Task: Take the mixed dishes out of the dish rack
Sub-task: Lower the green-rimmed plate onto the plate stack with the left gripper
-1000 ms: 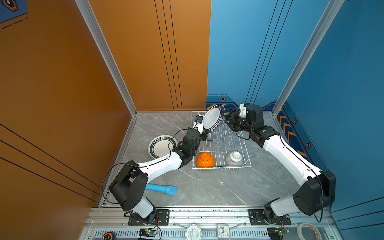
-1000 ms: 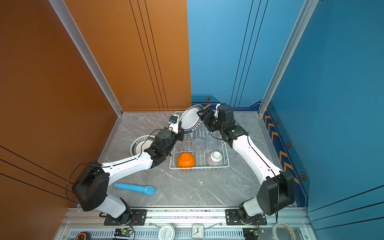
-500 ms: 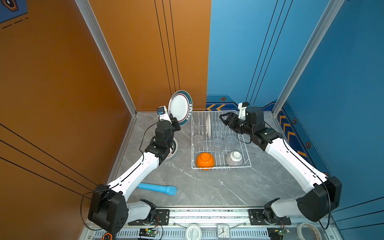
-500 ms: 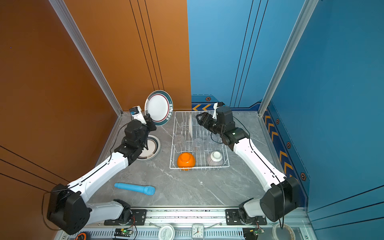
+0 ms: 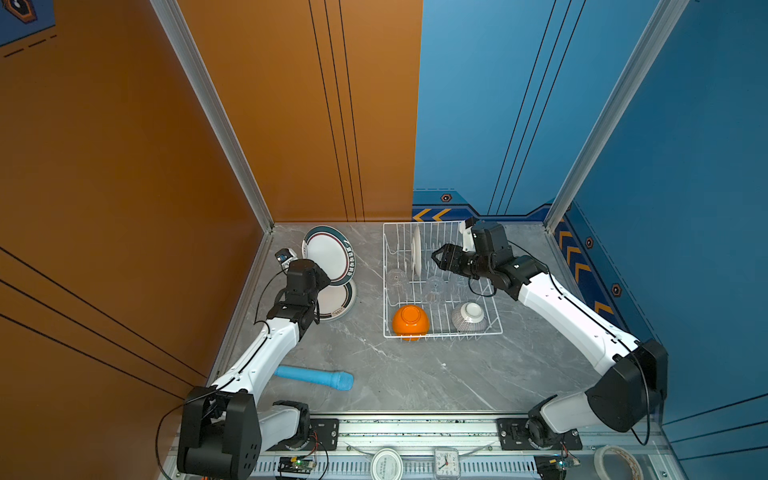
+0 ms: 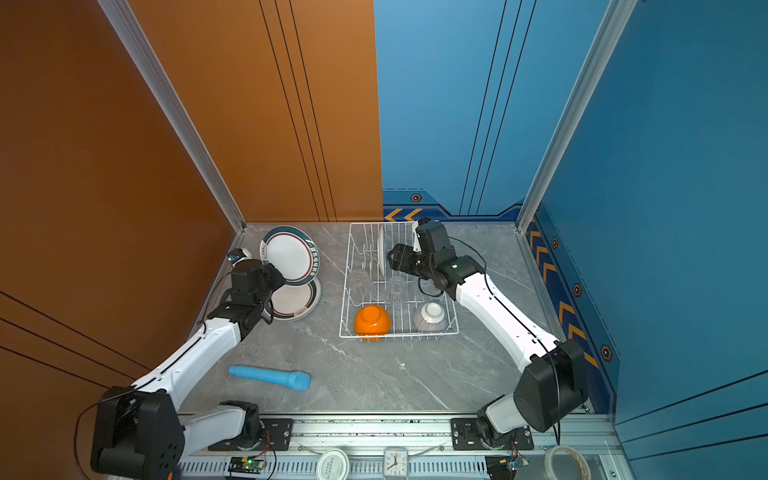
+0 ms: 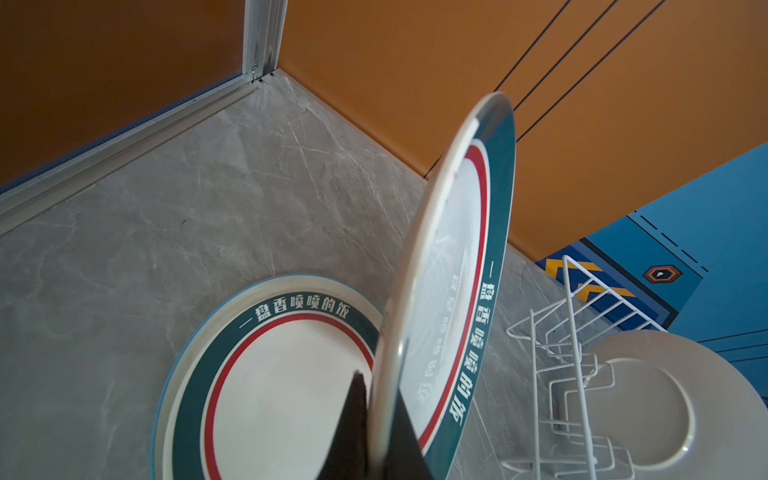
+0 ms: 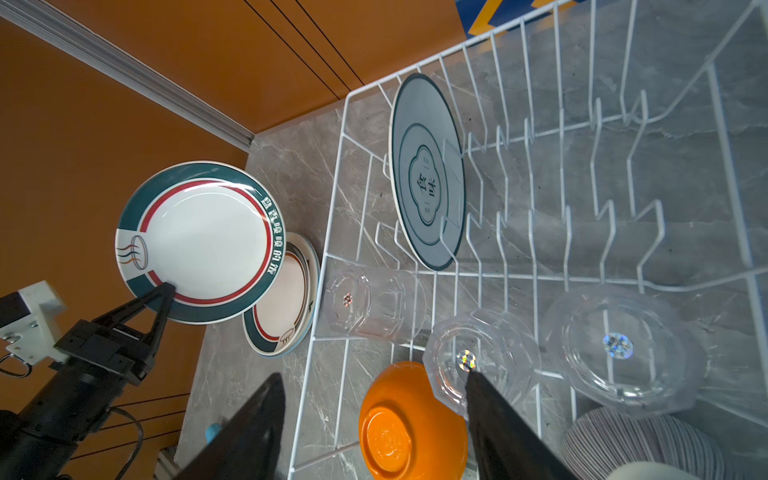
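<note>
The dish rack (image 5: 443, 333) holds an upright plate (image 5: 416, 248), three tumblers (image 8: 376, 305), an orange bowl (image 5: 410, 321) and a striped bowl (image 5: 468, 318). Left of it, the left gripper (image 8: 165, 286) clamps its jaws on a tilted plate (image 5: 328, 254) above a flat plate (image 5: 340, 302). Over it, the right gripper (image 5: 435, 257) has its jaws apart and empty.

Place: robot test cell, a lab booth rather than a home kitchen.
Walls: flat orange panels (image 5: 124, 166) and blue panels (image 5: 478, 104), joined by aluminium corner posts (image 5: 216, 116); printed chevron strip (image 5: 432, 215) along the base.
Desk: grey marble-look desk (image 5: 415, 374), closed in on three sides.
Rig: two white-and-black arms, left arm (image 5: 266, 353) and right arm (image 5: 573, 316), bolted to a metal rail (image 5: 415, 428) at the front edge.
Bench clutter: bare circuit board (image 5: 297, 462), small clock (image 5: 446, 461), tape roll (image 5: 617, 461), loose cables.
Props: dish rack (image 5: 457, 333) and a plate (image 5: 338, 301) lying on the desk.
</note>
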You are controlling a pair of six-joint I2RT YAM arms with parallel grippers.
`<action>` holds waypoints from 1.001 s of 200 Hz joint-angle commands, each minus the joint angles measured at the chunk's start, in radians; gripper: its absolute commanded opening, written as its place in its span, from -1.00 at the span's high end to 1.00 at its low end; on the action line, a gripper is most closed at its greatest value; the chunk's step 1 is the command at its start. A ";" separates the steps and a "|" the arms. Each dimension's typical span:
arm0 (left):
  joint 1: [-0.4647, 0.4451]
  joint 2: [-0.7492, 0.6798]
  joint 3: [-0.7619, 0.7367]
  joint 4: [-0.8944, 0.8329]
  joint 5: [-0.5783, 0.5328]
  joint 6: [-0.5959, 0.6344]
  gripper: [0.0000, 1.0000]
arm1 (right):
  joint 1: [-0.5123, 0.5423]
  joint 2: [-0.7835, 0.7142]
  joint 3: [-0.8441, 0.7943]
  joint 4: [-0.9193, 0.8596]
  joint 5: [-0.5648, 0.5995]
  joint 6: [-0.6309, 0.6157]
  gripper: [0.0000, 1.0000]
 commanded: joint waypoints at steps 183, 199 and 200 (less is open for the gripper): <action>0.196 0.065 -0.221 0.087 0.312 -0.198 1.00 | 0.040 0.389 0.381 -0.163 0.110 -0.110 -0.41; 0.211 0.098 -0.221 0.086 0.345 -0.203 1.00 | 0.043 0.404 0.398 -0.175 0.125 -0.110 -0.41; 0.211 0.100 -0.221 0.086 0.347 -0.203 1.00 | 0.043 0.406 0.400 -0.176 0.126 -0.110 -0.41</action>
